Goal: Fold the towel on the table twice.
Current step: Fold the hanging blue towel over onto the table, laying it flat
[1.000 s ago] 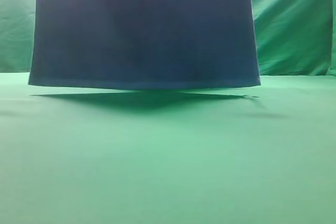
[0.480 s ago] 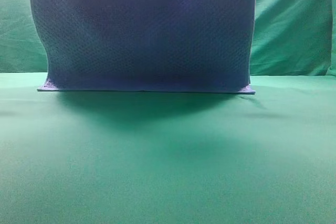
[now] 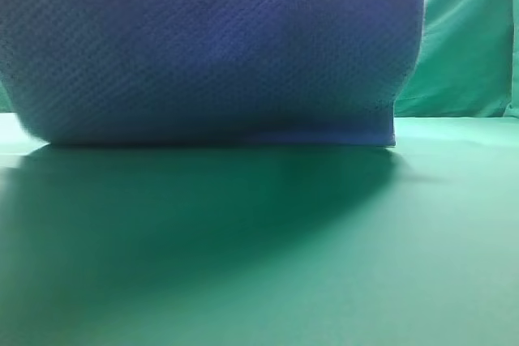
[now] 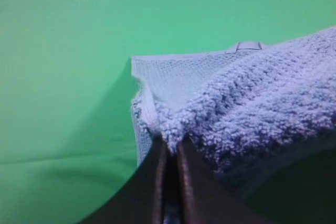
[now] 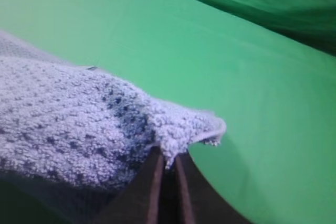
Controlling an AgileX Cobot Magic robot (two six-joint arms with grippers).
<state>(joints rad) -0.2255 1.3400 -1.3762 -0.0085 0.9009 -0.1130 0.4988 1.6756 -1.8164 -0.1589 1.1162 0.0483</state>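
The blue-grey waffle-knit towel (image 3: 211, 46) hangs like a curtain across the upper exterior view, its lower edge resting on the green table (image 3: 324, 265). My left gripper (image 4: 169, 153) is shut on one towel corner (image 4: 173, 103), held above the table. My right gripper (image 5: 167, 162) is shut on the other corner (image 5: 178, 129), also held above the table. Neither gripper shows in the exterior view; both lie above its top edge or behind the cloth.
A wrinkled green backdrop cloth (image 3: 470, 38) hangs behind the table at the right. The towel throws a broad dark shadow (image 3: 162, 208) over the near table surface. A small pale tag (image 4: 248, 46) shows on the towel's lower layer.
The hanging towel has swung toward the camera and spread left, now filling the frame's top left. Its lower edge stays on the table, and its shadow has grown.
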